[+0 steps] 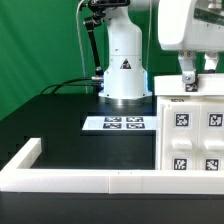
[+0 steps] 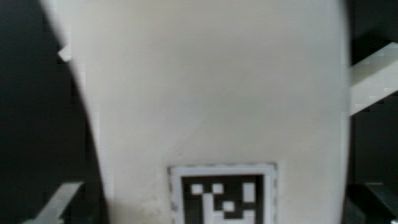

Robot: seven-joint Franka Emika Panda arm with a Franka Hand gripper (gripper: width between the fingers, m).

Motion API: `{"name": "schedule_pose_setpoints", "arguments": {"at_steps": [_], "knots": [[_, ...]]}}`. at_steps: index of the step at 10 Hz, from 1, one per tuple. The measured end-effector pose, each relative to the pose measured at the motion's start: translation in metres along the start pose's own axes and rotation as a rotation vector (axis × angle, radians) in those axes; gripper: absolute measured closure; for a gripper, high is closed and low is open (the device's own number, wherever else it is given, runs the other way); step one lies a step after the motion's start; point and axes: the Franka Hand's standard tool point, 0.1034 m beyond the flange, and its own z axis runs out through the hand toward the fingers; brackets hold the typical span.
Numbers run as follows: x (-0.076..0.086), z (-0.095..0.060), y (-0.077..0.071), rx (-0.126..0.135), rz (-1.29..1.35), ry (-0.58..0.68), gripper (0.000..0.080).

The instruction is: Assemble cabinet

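Observation:
The cabinet (image 1: 195,135) is a white box with several black-and-white tags on its face. It stands at the exterior view's right, against the border rail. My gripper (image 1: 187,84) comes down from above onto its top edge. In the wrist view a broad white cabinet panel (image 2: 205,90) with one tag (image 2: 226,195) fills the picture. My gripper (image 2: 214,208) straddles this panel. The fingertips (image 2: 63,205) show dimly at either side, with their dark pads against the panel. The jaws are closed on the panel.
The marker board (image 1: 116,124) lies flat on the black table in front of the arm's white base (image 1: 124,70). The long low white border rail (image 1: 80,180) runs along the table's front and turns back at the exterior view's left. A green screen stands behind.

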Motion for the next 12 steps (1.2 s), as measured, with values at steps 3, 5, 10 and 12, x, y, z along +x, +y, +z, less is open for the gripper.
{"name": "schedule_pose_setpoints", "arguments": {"at_steps": [3,5,10,12], "knots": [[0.000,0.000,0.001,0.000,0.048,0.000,0.0241],[-0.001,0.000,0.001,0.000,0.175,0.000,0.0241],[-0.003,0.001,0.017,-0.034,0.642,0.045,0.0239],[-0.006,0.003,0.015,-0.023,0.909,0.060,0.0239]]}}
